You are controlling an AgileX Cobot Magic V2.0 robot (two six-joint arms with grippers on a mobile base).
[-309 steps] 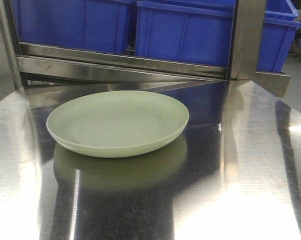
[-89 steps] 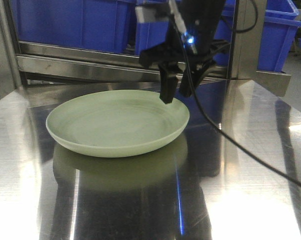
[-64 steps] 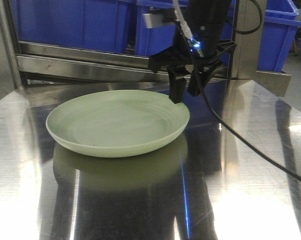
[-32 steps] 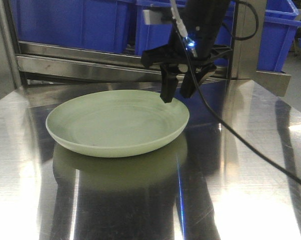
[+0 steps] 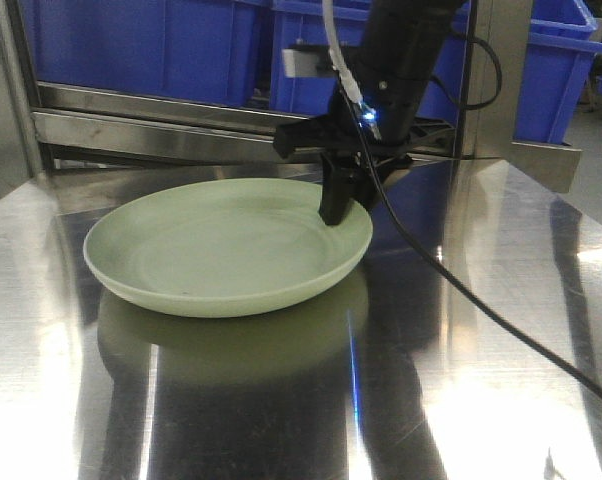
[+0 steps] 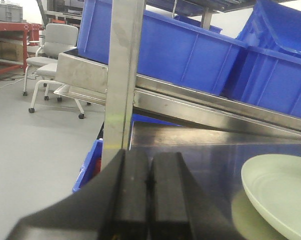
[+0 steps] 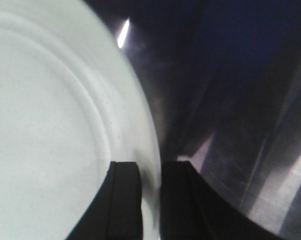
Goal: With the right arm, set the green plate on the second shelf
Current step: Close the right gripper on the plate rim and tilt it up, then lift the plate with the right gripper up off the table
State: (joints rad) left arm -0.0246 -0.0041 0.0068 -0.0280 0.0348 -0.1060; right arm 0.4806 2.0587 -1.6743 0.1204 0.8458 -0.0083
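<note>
Okay, right gripper pinches the far-right rim of the green plate, its fingers nearly together, one inside, one outside. Plate rests on the steel table (below the shelf of blue bins). Left gripper is fully closed, empty.

Blue bins seemingly fill the shelf beyond the green plate.

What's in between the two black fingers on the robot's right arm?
The rim of the green plate sits between the right gripper's fingers, one inside the plate and one outside. The right wrist view shows it best.
</note>
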